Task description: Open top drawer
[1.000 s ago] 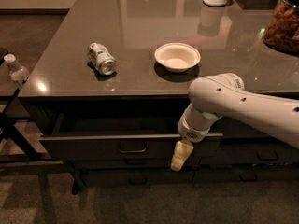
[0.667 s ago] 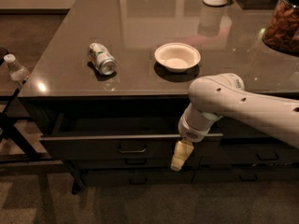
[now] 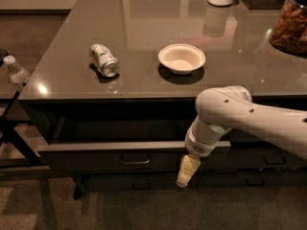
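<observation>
As the top drawer [image 3: 86, 158] gapes, the gripper [image 3: 185, 175] hangs before it.

Can [image 3: 104, 60] left of bowl [image 3: 182, 58] on counter [image 3: 144, 28], pincer [image 3: 187, 170] before top drawer [image 3: 86, 156]

White arm [image 3: 268, 121] shown from right edge, stretched leftward, slightly raised toward rounded joint [image 3: 221, 105]. Wrist [image 3: 204, 139] bent downward from joint. Pale yellow gripper [image 3: 188, 170] hung directly below wrist, pointed down and slightly left, placed low in view, right of centre.
</observation>
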Motion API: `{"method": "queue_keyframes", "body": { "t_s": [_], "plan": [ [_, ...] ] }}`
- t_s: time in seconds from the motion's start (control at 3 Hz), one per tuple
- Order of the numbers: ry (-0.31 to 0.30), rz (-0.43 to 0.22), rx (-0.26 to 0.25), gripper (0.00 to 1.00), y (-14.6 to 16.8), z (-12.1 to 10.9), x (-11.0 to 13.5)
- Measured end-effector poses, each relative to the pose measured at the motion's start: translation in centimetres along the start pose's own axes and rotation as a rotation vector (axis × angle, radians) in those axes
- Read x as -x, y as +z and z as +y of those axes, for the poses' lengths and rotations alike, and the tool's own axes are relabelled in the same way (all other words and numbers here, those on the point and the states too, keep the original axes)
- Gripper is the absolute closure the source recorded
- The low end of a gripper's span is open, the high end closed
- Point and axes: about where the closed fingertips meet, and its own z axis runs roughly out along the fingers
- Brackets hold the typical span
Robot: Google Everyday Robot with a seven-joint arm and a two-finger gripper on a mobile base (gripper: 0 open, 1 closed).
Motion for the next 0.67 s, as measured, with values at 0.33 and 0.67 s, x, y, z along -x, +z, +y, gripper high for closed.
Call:
{"method": "queue_keyframes", "body": {
  "t_s": [0.33,0.67],
  "plan": [
    [0.034,0.002,0.050,0.00,-0.3,3.2,-2.0],
    [0.087,-0.021,0.065,0.00,-4.5,8.4,-5.5]
  ]
}}
